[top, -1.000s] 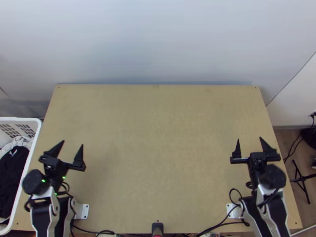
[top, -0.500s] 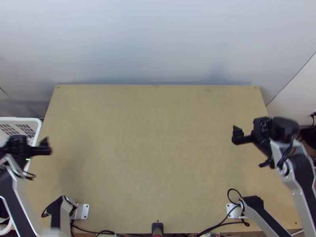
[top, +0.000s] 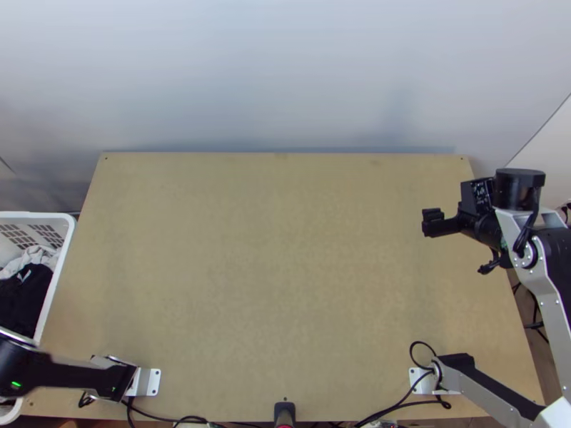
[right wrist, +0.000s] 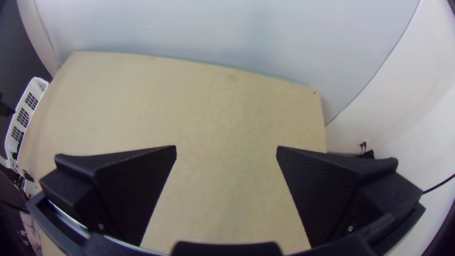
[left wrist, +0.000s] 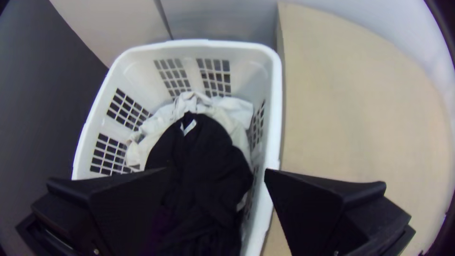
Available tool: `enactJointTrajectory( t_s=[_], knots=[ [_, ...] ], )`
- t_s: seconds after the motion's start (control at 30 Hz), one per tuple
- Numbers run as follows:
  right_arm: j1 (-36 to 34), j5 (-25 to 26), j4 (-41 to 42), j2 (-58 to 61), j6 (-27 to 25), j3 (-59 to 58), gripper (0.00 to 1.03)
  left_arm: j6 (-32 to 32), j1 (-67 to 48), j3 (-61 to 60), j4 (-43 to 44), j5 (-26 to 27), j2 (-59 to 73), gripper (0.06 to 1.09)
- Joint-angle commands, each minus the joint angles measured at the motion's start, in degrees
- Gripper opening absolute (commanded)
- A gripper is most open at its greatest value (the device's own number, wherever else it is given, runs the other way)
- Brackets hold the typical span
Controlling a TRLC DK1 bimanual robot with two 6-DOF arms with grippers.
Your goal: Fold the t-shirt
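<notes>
Left tool: your wide flat black-fingered left tool (left wrist: 218,172) is spread wide, nothing gripped, over the basket, likely for a pick
Garment: bunched black cloth garment (left wrist: 204,151), likely your t-shirt, atop off-white cloth (left wrist: 189,105)
Obstacle: white plastic basket (left wrist: 276,95); lift over its rim
Right tool: your matching right tool (right wrist: 226,148) has fingers far apart, holding nothing, above the light wooden tabletop (right wrist: 189,104), probably waiting

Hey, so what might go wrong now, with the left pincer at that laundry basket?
One finger of the open left pincer overlaps the basket's rim in the left wrist view, so it might bump the basket going down. The black garment lies bunched against pale cloth, so a grab could bring up both.
</notes>
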Motion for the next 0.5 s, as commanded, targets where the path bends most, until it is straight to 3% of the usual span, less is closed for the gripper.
enactJointTrajectory(
  t_s=[0.0,0.2,0.47],
  knots=[
    [1.4,0.3,-1.8,2.2,2.0,2.5,0.98,7.4,4.8,11.9,-3.9,-7.5,16.4,1.03],
    [5.3,0.3,-4.5,3.8,4.0,2.7,0.98,9.4,5.5,24.0,-12.0,-13.7,27.8,1.03],
    [5.6,0.3,-5.4,5.1,5.2,3.2,0.96,14.2,6.1,25.7,-16.7,-23.3,32.7,1.01]
  ],
)
